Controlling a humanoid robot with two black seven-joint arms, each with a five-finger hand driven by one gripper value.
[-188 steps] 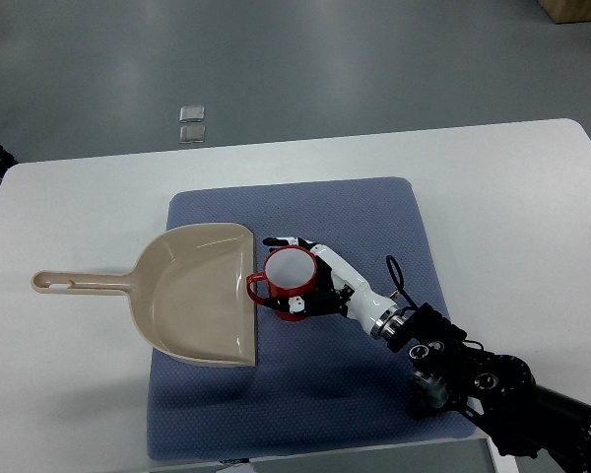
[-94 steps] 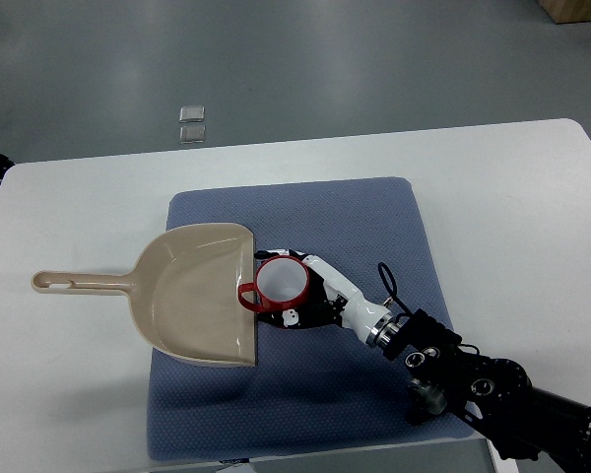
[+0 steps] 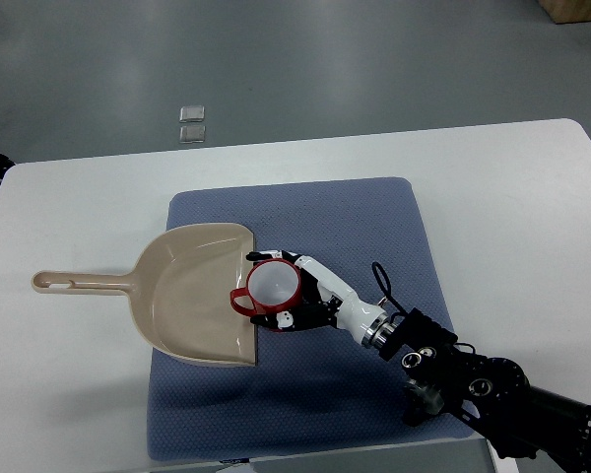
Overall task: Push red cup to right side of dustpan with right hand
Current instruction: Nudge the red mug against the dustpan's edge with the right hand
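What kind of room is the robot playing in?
Probably a lab or workshop for testing robots: a plain white table with a blue mat stands on a bare grey floor, with only a dustpan and red cup set out.

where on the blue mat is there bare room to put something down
Bare patches of the blue mat: the strip behind the dustpan and red cup, the right part toward the mat's right edge, and the near strip below the dustpan. It is crowded at the dustpan's mouth, where the right robot hand cups the red cup.
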